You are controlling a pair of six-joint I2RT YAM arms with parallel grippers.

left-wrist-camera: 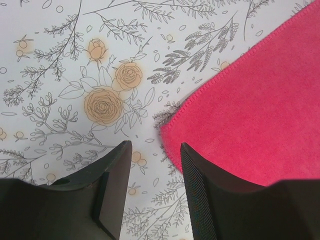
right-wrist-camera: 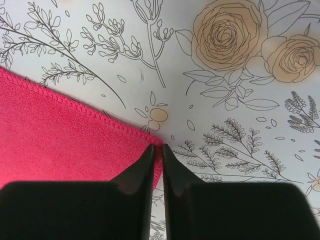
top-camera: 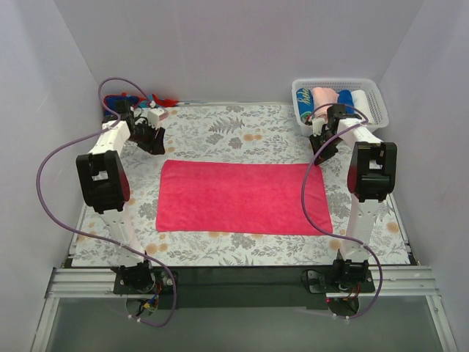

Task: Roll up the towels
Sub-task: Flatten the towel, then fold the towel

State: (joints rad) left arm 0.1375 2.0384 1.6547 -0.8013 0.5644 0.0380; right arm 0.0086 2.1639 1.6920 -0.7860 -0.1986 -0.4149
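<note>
While flat and unrolled, hot-pink towel [top-camera: 242,196]; left pincer [left-wrist-camera: 156,147] spread, right pincer [right-wrist-camera: 157,148] nearly shut at its corner.

Bright, even, diffuse light from overhead. Shadows on the desk [top-camera: 220,125] are faint and soft, no glare anywhere. Overhead view is sharp throughout. Wrist views show the weave of the pink towel [left-wrist-camera: 260,100] crisp, but the near jaws go soft and almost black.
</note>
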